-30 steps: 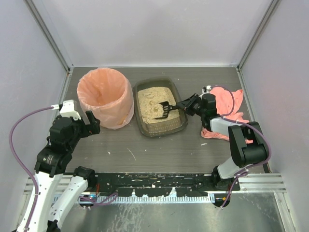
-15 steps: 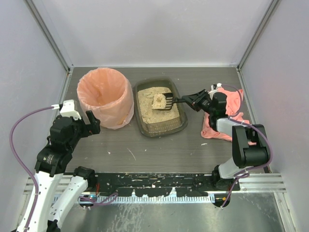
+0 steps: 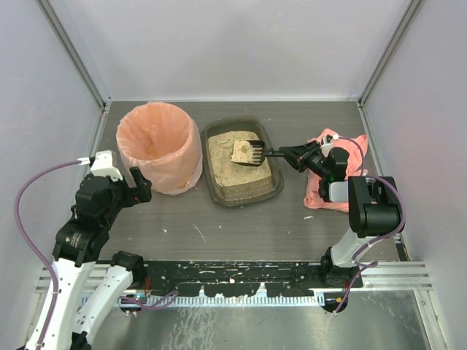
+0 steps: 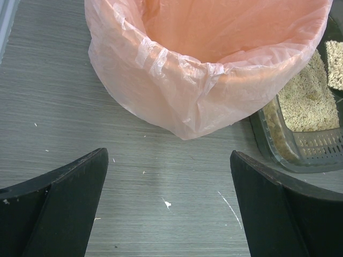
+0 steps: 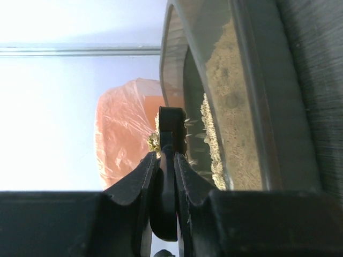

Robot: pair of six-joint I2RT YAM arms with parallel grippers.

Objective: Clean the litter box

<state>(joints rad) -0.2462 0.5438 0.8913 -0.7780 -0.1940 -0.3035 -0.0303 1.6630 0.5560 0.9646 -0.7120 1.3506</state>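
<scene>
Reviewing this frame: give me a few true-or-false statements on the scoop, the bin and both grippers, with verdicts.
1. The right gripper is shut on the scoop handle. True.
2. The scoop is empty. False: it carries litter.
3. The scoop head hangs over the bin. False: it is above the litter box.
4. The left gripper is open, holding nothing, on the near side of the bin. True.
</scene>
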